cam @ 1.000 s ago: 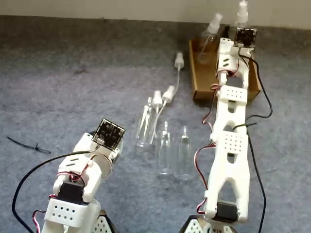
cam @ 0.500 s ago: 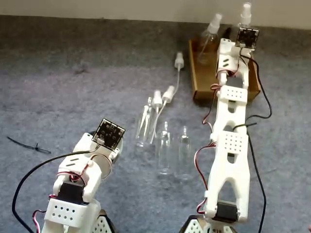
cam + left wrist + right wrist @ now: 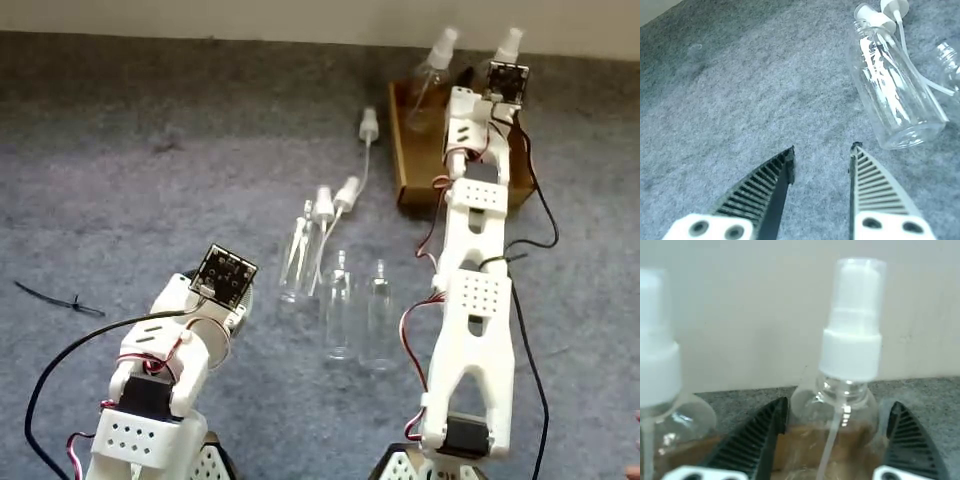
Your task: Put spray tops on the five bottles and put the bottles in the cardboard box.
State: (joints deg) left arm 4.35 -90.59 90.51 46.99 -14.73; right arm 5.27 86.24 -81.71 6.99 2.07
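Bottle with spray top (image 3: 845, 375) standing upright between the fingers of the right claw (image 3: 837, 405), inside the cardboard box (image 3: 402, 165). Fingers spreading wide past its shoulders, one almost brushing it, the other leaving a slim gap; not gripping. Second capped bottle (image 3: 660, 390) standing just beside that claw in the same box, apart from the first. Just beyond the claw, the far edge of the worktop (image 3: 150, 150) meeting a pale wall (image 3: 740, 315), leaving little room ahead.

Left claw (image 3: 823, 148) hanging open, holding nothing, low over the grey surface. Just ahead of it and a little to one side, lying bottle (image 3: 895, 90) resting on its side, base toward the claw, neck pointing away. Two spray tops (image 3: 324, 203) lying at that neck; cannot tell whether either is seated. Farther out from the left claw, topless bottles (image 3: 340, 305) lying side by side, close to the right arm (image 3: 475, 300). Loose spray top (image 3: 368, 124) lying between them and the box wall, touching neither. Broad bare surface stretching away ahead of the left claw; a black cable tie (image 3: 60, 300) lying well off to its outer side.
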